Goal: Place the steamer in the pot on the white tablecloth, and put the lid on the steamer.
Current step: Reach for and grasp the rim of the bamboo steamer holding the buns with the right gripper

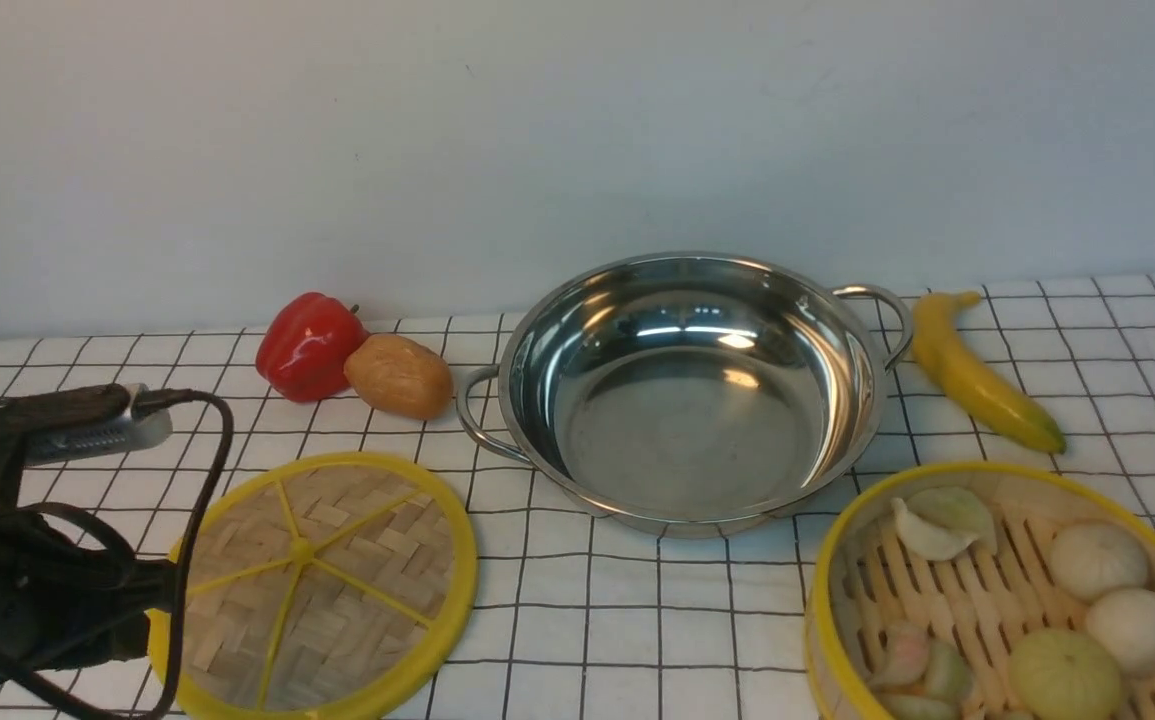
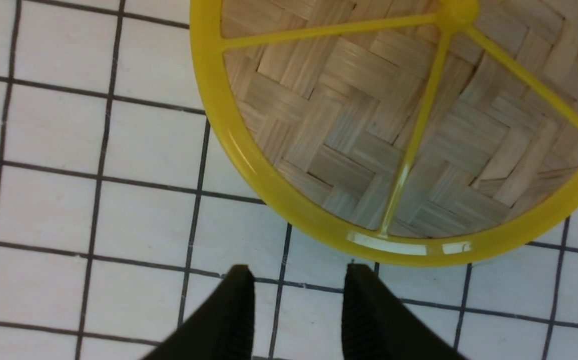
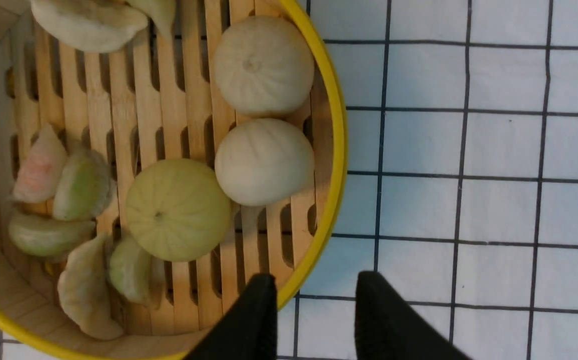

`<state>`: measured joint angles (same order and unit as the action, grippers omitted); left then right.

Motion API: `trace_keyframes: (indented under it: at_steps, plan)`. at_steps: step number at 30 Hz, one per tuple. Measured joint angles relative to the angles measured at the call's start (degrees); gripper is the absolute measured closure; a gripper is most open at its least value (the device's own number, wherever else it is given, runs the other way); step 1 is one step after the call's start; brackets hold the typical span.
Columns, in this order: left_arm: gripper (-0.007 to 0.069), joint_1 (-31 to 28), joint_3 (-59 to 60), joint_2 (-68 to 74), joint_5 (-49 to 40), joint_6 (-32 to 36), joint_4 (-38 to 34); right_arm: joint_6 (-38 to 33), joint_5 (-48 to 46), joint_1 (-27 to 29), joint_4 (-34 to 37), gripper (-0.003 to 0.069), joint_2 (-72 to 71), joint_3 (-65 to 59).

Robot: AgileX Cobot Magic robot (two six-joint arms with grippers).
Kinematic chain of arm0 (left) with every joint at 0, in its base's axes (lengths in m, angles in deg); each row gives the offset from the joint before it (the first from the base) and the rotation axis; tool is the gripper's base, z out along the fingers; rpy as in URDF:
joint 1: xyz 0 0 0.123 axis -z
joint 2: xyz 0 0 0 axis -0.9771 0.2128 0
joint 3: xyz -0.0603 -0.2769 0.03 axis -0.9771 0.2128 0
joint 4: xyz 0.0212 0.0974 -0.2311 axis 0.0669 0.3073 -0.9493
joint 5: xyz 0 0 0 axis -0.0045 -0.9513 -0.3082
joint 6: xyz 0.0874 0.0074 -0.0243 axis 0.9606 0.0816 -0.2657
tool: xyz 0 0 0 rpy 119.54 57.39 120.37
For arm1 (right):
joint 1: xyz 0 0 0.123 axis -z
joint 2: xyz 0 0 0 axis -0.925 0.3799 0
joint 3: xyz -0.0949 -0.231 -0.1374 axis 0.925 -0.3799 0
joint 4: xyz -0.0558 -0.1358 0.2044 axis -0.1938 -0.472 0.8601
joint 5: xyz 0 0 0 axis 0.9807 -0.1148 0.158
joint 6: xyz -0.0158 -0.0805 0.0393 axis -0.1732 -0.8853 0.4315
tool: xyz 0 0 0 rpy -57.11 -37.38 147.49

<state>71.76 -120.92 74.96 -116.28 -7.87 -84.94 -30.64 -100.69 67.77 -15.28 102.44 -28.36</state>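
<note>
I'm looking at the right gripper first. Its two black fingers are standing apart with nothing clamped between them. One finger is sitting over the inside of the steamer and the other over the white tablecloth outside, so the yellow rim is passing just by the gap. I can't tell how high above the rim it is hovering.

The left gripper is likewise spread and empty, pointing at the near edge of the lid, just short of the yellow rim.

I'm judging the steamer lift to be the risky part. The basket is carrying white buns, a green bun and dumplings. Pinching one wall may be tipping the load and spilling the food. If the inner finger comes down off line, it could be pressing into a bun rather than the wall. The steamer is only a little narrower than the pot, so a tilted approach might be catching its bottom rim on the steel lip. The lid is flat on the cloth, so the left fingers may be scraping fabric or sliding off the thin rim.

The steamer is lying directly beneath the right gripper, at the near right of the cloth. The pot is sitting empty, beyond and left of it, in the middle. A banana is lying beside the pot's right handle, and a red bell pepper and a potato are sitting near its left one.
</note>
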Motion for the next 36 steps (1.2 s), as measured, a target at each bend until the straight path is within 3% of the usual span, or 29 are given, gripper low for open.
trace_keyframes:
  at_steps: [9,27,36]
  plan:
    - [0.0382,0.0,-0.02,1.17,1.64,1.75,-1.94,0.05,10.77,0.0,0.22,0.0419,0.24,-10.64]
    - [0.0382,0.0,-0.02,1.17,1.64,2.2,-2.6,0.17,18.8,0.0,1.13,0.0419,16.27,-11.2]
    - [0.0382,0.0,-0.02,1.17,1.64,2.26,-2.6,5.55,20.07,0.0,-4.19,0.0434,19.24,-11.2]
